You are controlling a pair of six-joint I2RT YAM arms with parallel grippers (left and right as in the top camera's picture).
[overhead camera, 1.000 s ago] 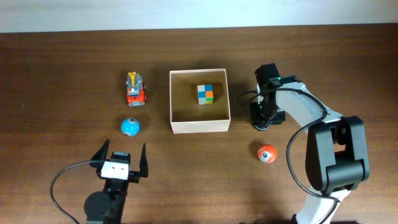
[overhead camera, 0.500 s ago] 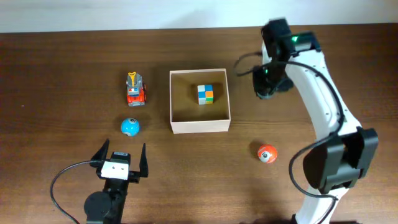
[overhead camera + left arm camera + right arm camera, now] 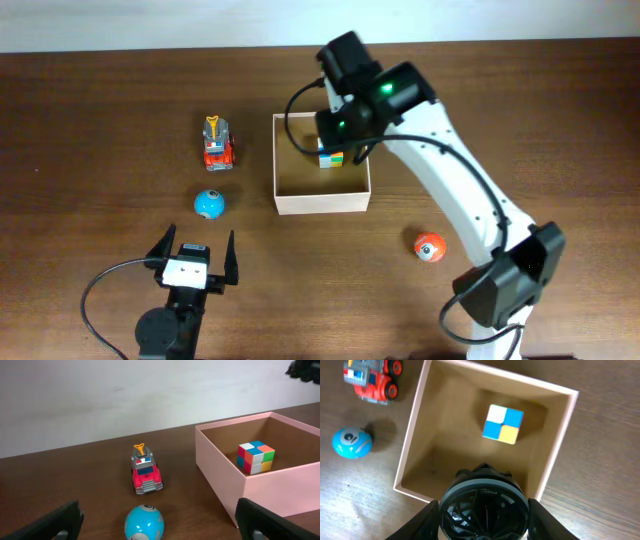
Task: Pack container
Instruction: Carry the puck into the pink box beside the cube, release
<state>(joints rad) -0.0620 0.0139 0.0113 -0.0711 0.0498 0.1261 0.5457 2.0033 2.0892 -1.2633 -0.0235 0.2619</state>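
Above the container (image 3: 322, 203), the right tool (image 3: 484, 510) hangs with a load to set down.
The container sits mid-bench (image 3: 560, 120), open top up, with a colour cube (image 3: 503, 424) on its floor toward the far wall. The right tool pinches a dark round ribbed piece (image 3: 484, 495), and the wrist view puts it over the near part of the floor, close to the front wall. To do this well, I'd judge it should shift slightly inward from that wall, keep off the cube, come down low, then let go, so the round piece cannot roll or bounce out. The left tool (image 3: 191, 262) rests at the near edge, fingers spread and empty. A toy truck (image 3: 218, 143), a blue ball (image 3: 209, 204) and an orange ball (image 3: 429, 246) lie outside, not yet packed.
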